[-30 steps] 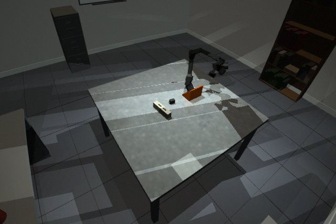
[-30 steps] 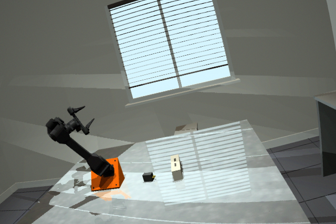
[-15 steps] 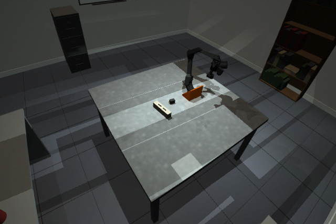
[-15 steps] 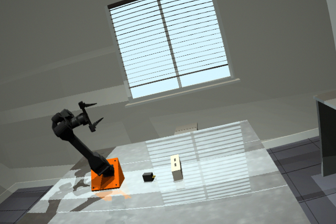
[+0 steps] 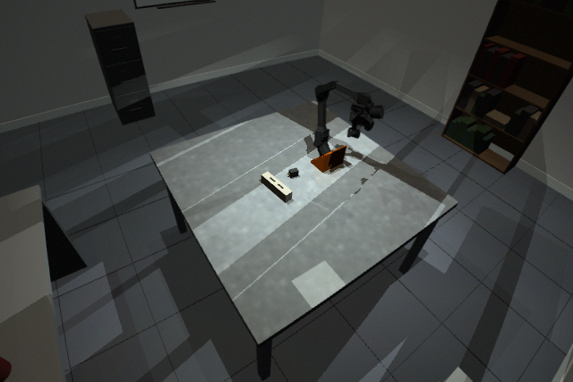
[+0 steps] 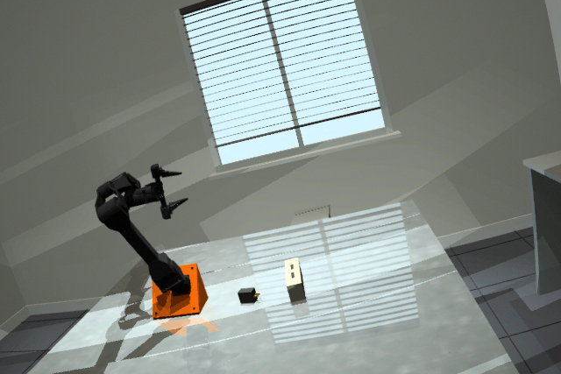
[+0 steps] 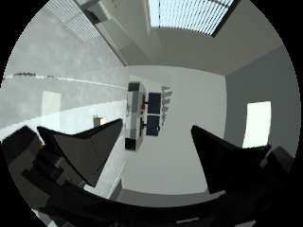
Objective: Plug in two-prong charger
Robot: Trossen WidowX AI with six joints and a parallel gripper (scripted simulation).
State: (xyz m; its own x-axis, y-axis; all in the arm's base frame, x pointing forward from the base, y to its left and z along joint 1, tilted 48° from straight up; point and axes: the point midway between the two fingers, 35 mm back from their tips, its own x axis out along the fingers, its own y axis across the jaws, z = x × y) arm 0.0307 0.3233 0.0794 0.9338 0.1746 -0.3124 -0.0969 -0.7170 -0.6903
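Note:
A small black charger [image 5: 293, 173] [image 6: 246, 295] lies on the table, its brass prongs [image 6: 257, 295] pointing toward the power strip. The cream power strip [image 5: 276, 187] [image 6: 296, 292] lies a short way beyond it and shows two dark outlets on its upper face. A small cream block, apparently the same power strip [image 7: 99, 121], shows in the wrist view beside the left finger. My gripper [image 6: 184, 187] [image 7: 158, 125] is open and empty. It is raised high above the table, on the robot-base side, well away from the charger. I cannot make out the charger in the wrist view.
The orange base mount [image 5: 329, 158] [image 6: 197, 289] stands on the table [image 5: 351, 234] [image 6: 385, 342] beside the charger, under the arm. Bands of light and shadow cross the table. A filing cabinet [image 5: 122, 68] and a bookshelf [image 5: 525, 91] stand away from the table.

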